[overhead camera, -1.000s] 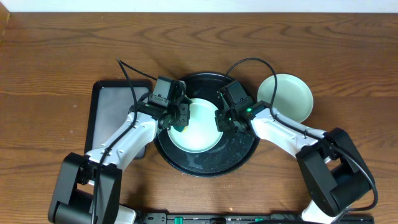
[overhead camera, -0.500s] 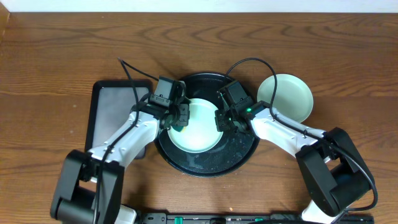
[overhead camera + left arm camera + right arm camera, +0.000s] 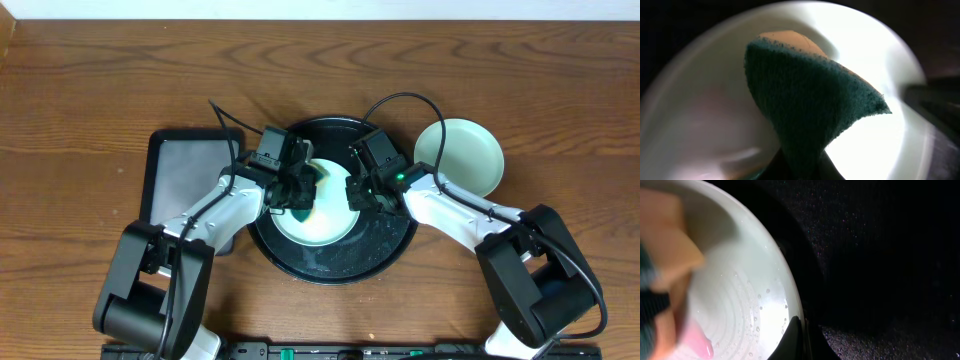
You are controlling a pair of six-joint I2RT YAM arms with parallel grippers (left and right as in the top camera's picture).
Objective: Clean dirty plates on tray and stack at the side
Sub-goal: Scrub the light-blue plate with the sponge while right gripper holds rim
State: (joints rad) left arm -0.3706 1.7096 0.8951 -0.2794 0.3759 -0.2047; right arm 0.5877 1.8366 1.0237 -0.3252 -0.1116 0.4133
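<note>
A pale mint plate (image 3: 322,212) lies in the round black tray (image 3: 385,245). My left gripper (image 3: 299,192) is shut on a green and tan sponge (image 3: 810,105) that rests on the plate's left half. My right gripper (image 3: 356,194) is shut on the plate's right rim (image 3: 790,287). The plate is wet, with a pink smear (image 3: 697,342). Another mint plate (image 3: 460,155) lies on the table right of the tray.
A rectangular black tray with a grey inside (image 3: 185,180) lies left of the round tray. Cables loop above both wrists. The brown wooden table (image 3: 90,90) runs all round.
My left gripper has moved right with the sponge, further onto the plate. The right gripper and the plate have stayed put.
</note>
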